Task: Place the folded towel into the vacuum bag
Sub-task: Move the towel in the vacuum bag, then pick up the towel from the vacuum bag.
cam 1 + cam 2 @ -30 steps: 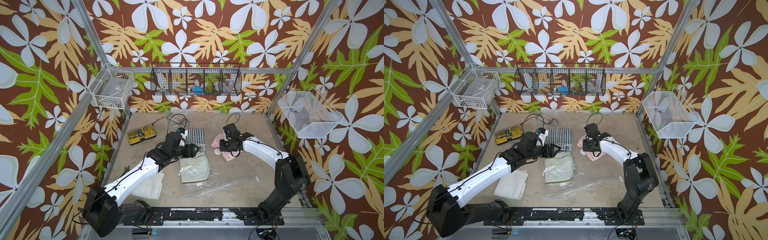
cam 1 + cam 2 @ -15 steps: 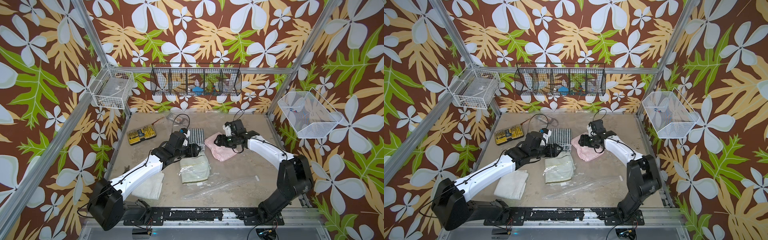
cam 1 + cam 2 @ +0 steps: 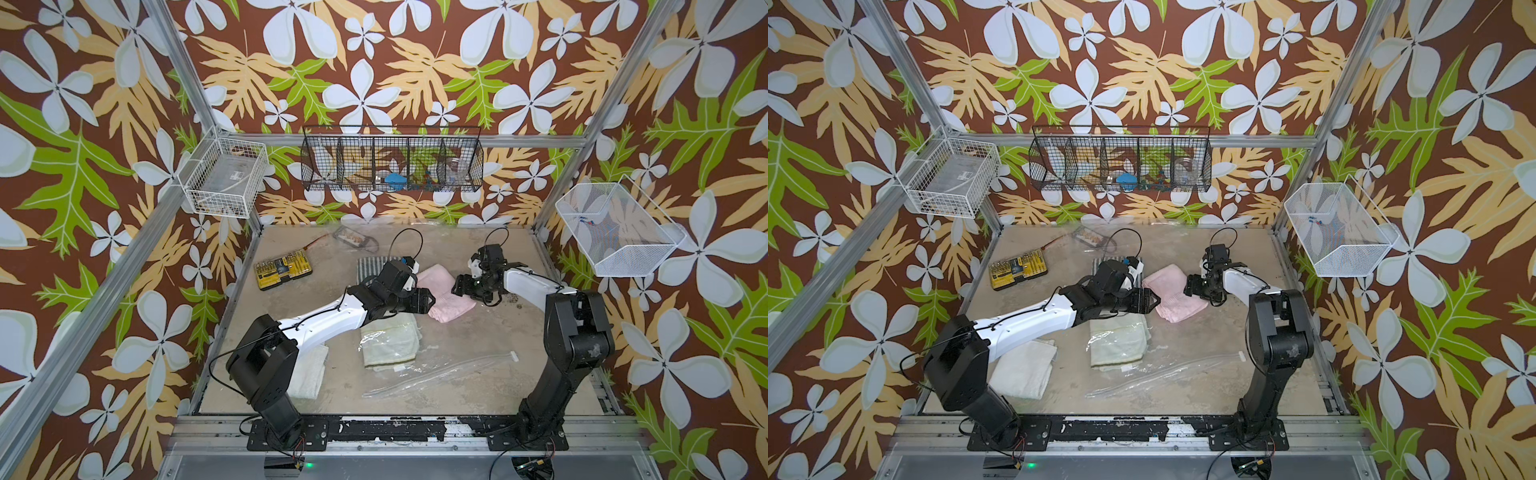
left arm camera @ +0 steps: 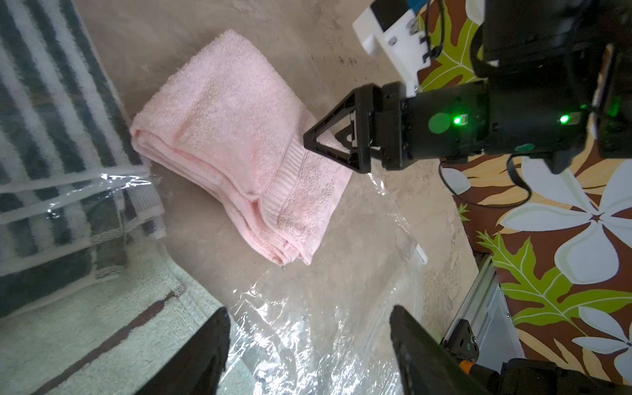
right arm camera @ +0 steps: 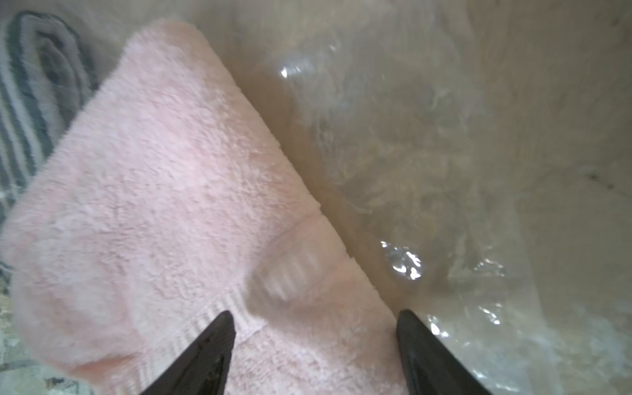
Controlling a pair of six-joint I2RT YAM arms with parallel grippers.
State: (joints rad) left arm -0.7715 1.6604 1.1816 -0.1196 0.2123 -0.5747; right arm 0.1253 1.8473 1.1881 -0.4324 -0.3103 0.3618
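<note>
Insertion step: pink towel [image 3: 446, 297] by the vacuum bag [image 3: 436, 370], not clearly inside
In both top views it lies on the tabletop [image 3: 316, 332] between the left gripper [image 3: 430, 300] and the right gripper [image 3: 459, 286], both spread wide and empty. Left wrist: bag film borders the towel [image 4: 239, 147]; whether it is inside, I cannot tell. Right wrist: jaws straddle its hem. The next move likely calls for lifting the film and pushing the towel in

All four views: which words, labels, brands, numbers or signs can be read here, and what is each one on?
No text is legible in any view.
Yellow bit case: blue label, too small to read.
Pack in the white wire basket: dark marking, blurred.
Pink towel and vacuum bag: no text shows.
</note>
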